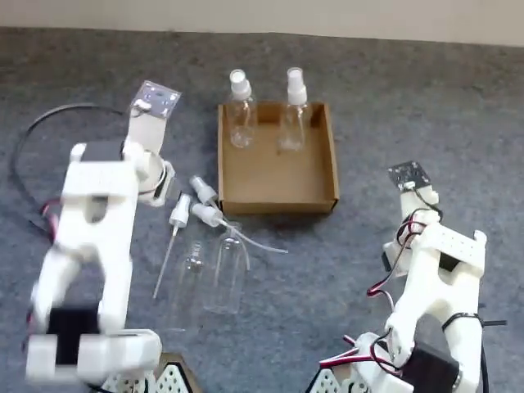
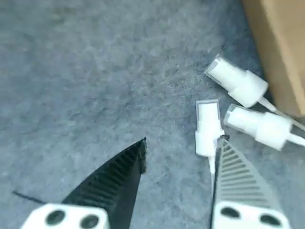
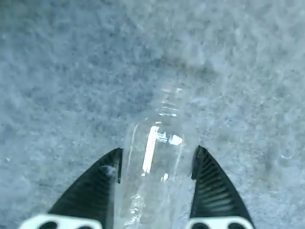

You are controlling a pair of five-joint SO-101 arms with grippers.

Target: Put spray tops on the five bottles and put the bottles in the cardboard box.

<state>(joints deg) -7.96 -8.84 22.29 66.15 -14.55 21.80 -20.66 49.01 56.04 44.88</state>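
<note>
Right gripper (image 3: 157,151) was closed on a clear bottle (image 3: 151,191) toward the table's (image 1: 409,106) right side. Left gripper (image 2: 182,140) was partly open, one finger (image 2: 233,176) just beside a spray top (image 2: 207,126); two more tops (image 2: 237,87) lay beside the cardboard box (image 1: 278,176). Two capped bottles (image 1: 239,110) stood inside along the box's far edge.

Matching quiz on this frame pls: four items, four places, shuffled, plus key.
1. capped bottles
2. capless bottles
3. loose spray tops
4. held bottle

A. between the right claw's fingers
B. standing in the cardboard box
C. beside the left claw
D. lying side by side on the carpet

Pairs: 1-B, 2-D, 3-C, 4-A
</note>
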